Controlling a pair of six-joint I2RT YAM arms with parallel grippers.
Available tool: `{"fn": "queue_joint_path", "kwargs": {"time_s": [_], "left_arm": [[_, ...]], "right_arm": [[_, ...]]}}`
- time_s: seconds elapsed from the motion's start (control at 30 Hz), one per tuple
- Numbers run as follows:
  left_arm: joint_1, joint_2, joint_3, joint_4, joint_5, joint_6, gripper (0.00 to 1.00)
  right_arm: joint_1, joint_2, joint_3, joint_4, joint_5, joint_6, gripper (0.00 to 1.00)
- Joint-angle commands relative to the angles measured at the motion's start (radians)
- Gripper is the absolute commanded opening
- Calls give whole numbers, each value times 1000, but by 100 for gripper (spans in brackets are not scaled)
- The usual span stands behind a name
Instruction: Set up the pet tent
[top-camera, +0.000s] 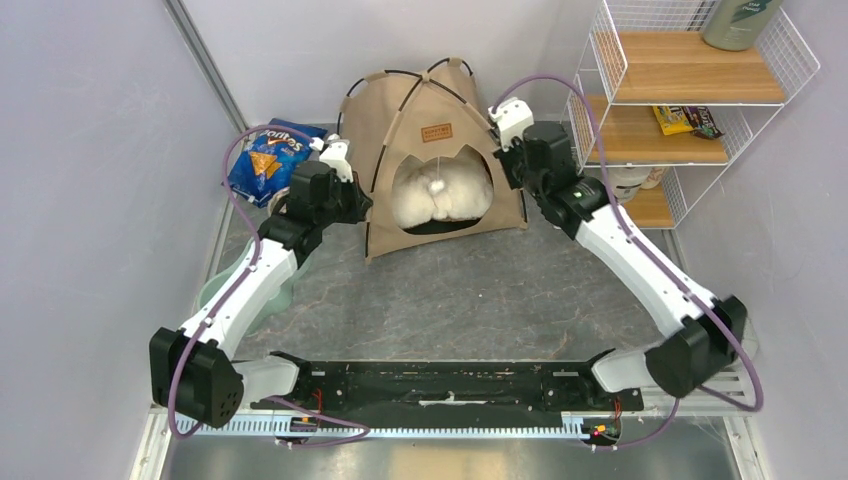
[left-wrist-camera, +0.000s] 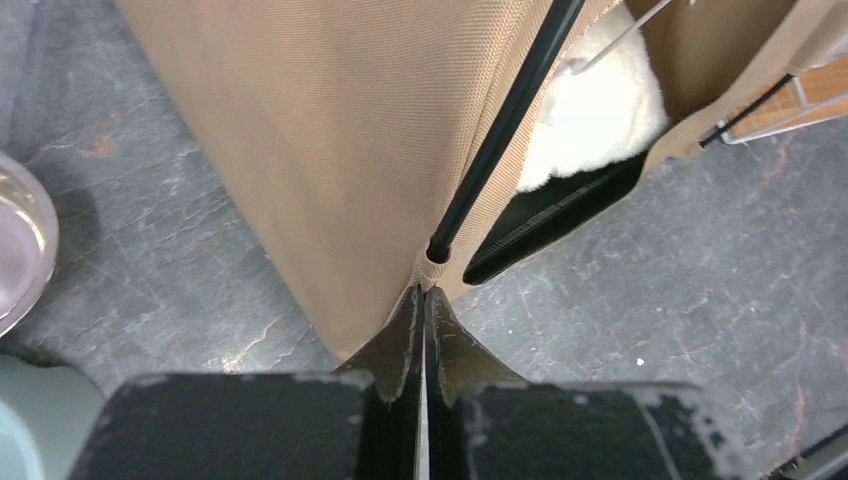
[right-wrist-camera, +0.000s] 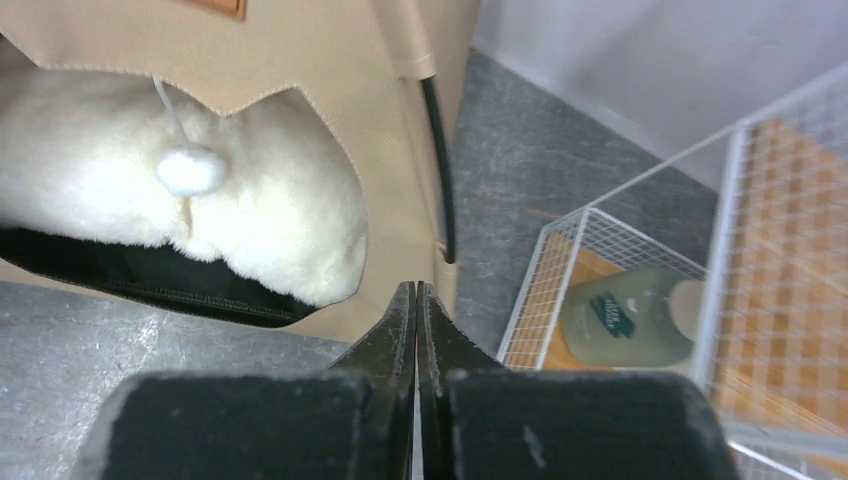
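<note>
The pet tent (top-camera: 400, 120) stands upright at the back of the table, tan with black poles and a brown label (top-camera: 436, 131). A fluffy white pillow (top-camera: 445, 195) fills its arched doorway. My left gripper (top-camera: 360, 205) is at the tent's front left corner. In the left wrist view it (left-wrist-camera: 425, 292) is shut, tips touching the fabric corner just below the pole (left-wrist-camera: 500, 130) end. My right gripper (top-camera: 502, 158) is by the tent's right side. In the right wrist view it (right-wrist-camera: 417, 286) is shut and empty, in front of the tent's (right-wrist-camera: 400, 150) right front corner, near the pillow (right-wrist-camera: 150, 210).
A blue chip bag (top-camera: 268, 155) lies left of the tent. A pale green bowl (top-camera: 215, 290) sits under my left arm, a metal bowl (left-wrist-camera: 20, 250) beside it. A white wire shelf (top-camera: 700, 100) with bottles (right-wrist-camera: 625, 315) and snacks (top-camera: 685, 120) stands close on the right.
</note>
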Motion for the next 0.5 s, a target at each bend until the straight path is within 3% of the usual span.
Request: {"fn": "queue_joint_path", "kwargs": {"time_s": [0.0,0.13,0.2,0.33,0.47], "left_arm": [[1,-25,50,47,101,-30,2],[-1,-19,50,38,61,-33,2],[0,-24,41,31,15,-26,2],[-1,-45,8,47,-39,-8,2],[-1,-46,-1,52,-62,7,2]], "right_arm": [[0,-116,-18,13,82,-18,1],[0,-79,-3,14,90,-39,52],[-4,-40,10,35,82,-44,66],[-26,74,72,79,24,-50,67],[-41,182,148,108,-1,-74,56]]}}
